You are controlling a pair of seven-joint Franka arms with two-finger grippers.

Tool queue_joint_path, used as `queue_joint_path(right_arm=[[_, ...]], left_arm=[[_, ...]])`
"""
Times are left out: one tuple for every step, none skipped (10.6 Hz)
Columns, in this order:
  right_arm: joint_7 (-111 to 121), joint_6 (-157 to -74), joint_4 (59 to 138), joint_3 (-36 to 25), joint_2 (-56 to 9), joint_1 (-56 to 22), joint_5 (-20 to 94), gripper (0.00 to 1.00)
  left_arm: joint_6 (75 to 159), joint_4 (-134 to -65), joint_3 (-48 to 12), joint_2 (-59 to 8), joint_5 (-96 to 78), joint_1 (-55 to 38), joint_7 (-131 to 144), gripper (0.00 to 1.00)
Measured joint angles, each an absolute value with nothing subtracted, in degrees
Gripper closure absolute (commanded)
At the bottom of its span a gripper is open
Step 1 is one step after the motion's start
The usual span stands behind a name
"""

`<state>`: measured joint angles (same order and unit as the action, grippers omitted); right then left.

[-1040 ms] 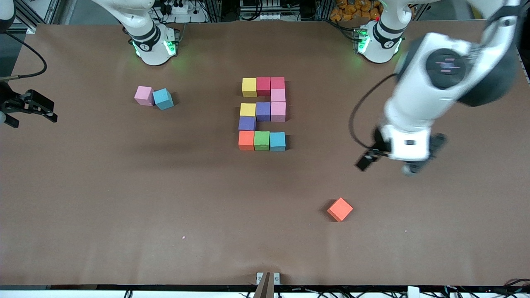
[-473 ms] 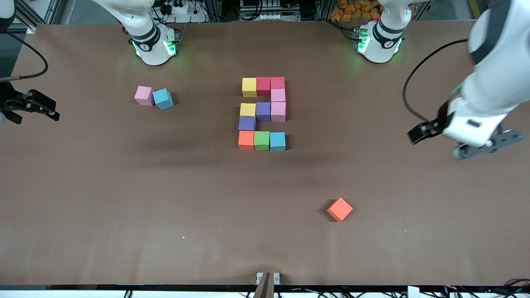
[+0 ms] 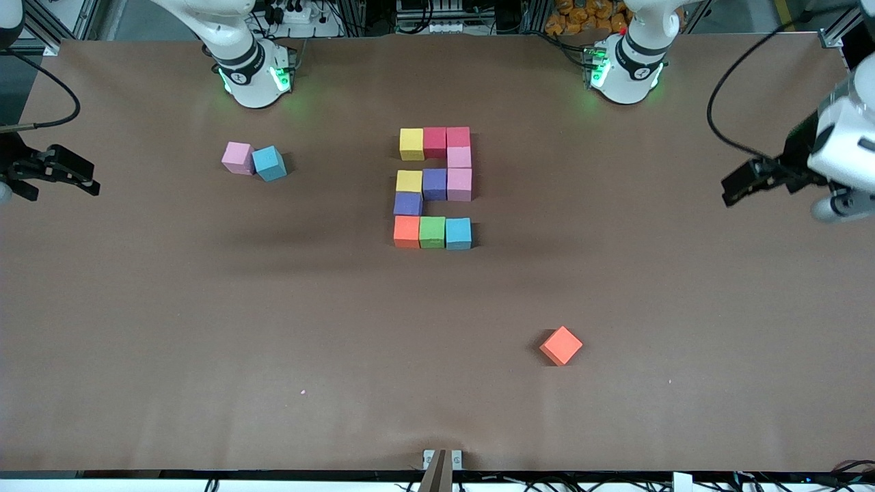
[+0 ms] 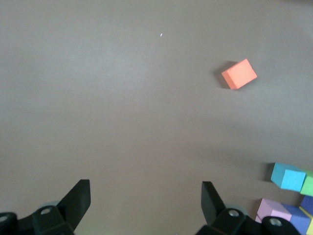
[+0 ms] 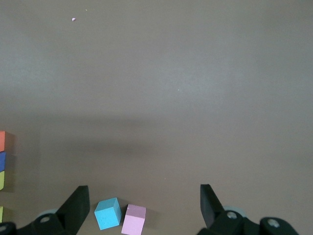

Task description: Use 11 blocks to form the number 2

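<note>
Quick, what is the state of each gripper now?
Left gripper: open, holding nothing.
Right gripper: open, holding nothing.

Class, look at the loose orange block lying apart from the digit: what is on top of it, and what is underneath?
Nothing rests on the loose orange block; its top is bare. It sits directly on the brown table. The patch beneath it is covered, so unseen.

No printed text, label or brand can be read anywhere. The only sign is the figure laid out in coloured blocks [image 3: 433, 187] mid-bench [image 3: 205, 328]: a blocky digit, three cubes wide and five tall, which from the front camera reads as a 2. The arm bases carry small dark marks too tiny to make out.
</note>
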<state>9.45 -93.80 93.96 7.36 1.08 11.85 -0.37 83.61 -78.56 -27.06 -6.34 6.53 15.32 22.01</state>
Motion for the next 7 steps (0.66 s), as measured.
queue_joint_path(right_arm=[[9.5,-93.8,94.0,7.4,1.1,11.8,-0.4,0.00],[9.5,-93.7,94.0,7.4,1.1,11.8,-0.4,0.00],[9.5,-93.7,94.0,7.4,1.1,11.8,-0.4,0.00],[9.5,-93.7,94.0,7.4,1.1,11.8,-0.4,0.00],[9.5,-93.6,94.0,7.4,1.1,11.9,-0.4,0.00],[9.5,-93.6,94.0,7.4,1.1,11.8,-0.4,0.00],[9.5,-93.6,94.0,7.3,1.1,11.9,-0.4,0.00]], left_arm=[[83.0,-78.8,-27.1,-5.7,6.5,15.3,22.0,0.00],[82.9,-79.0,-27.0,-5.6,6.5,15.3,22.0,0.00],[82.9,-79.2,-26.8,-5.6,6.4,15.6,22.0,0.00],[83.1,-79.3,-26.5,-5.7,5.9,16.0,21.9,0.00],[83.1,-79.3,-25.4,-5.8,5.2,15.5,21.6,0.00],[83.2,-79.3,-22.3,-5.8,5.0,12.6,21.4,0.00],[83.2,-79.3,-17.9,-5.8,4.9,8.6,21.4,0.00]])
